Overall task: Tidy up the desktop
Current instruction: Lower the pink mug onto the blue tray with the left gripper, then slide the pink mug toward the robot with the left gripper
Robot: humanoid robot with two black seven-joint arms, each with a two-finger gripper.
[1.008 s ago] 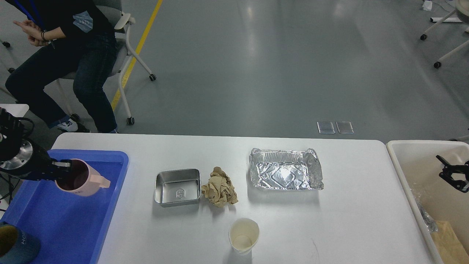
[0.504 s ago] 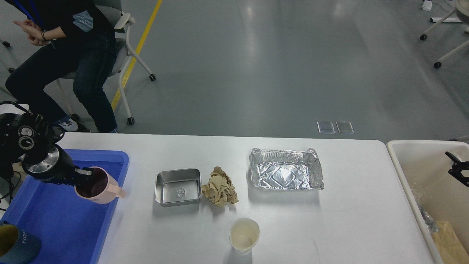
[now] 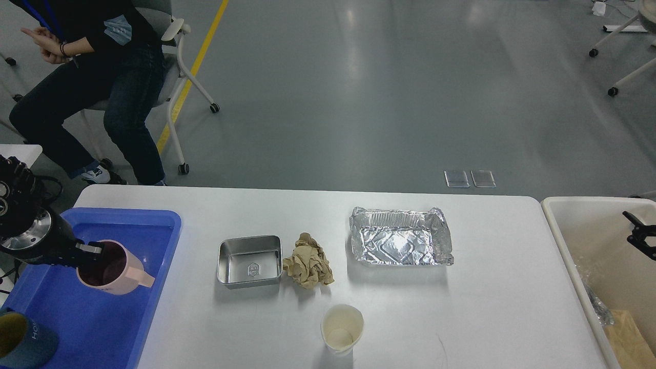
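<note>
The white desktop [image 3: 492, 307] carries a steel square tin [image 3: 249, 262], a crumpled brown paper wad [image 3: 309, 262], a foil tray [image 3: 400, 243] and a paper cup [image 3: 342, 328]. My left gripper [image 3: 88, 252] is shut on the rim of a pink mug [image 3: 114, 267], held tilted over the blue tray [image 3: 87, 312] at the left. At the right edge, my right gripper [image 3: 640, 238] hangs over the cream bin [image 3: 574, 215]; it is small and dark, and its fingers cannot be told apart.
A dark blue mug [image 3: 23, 341] sits in the blue tray's near left corner. The cream bin holds clear plastic and a brown piece [image 3: 628, 338]. A seated person [image 3: 87, 77] on a wheeled chair is beyond the table's far left corner.
My left gripper with the pink mug swung right toward the tray's right wall, then came back left and lower inside the blue tray. The right gripper drifted slightly to the right.
</note>
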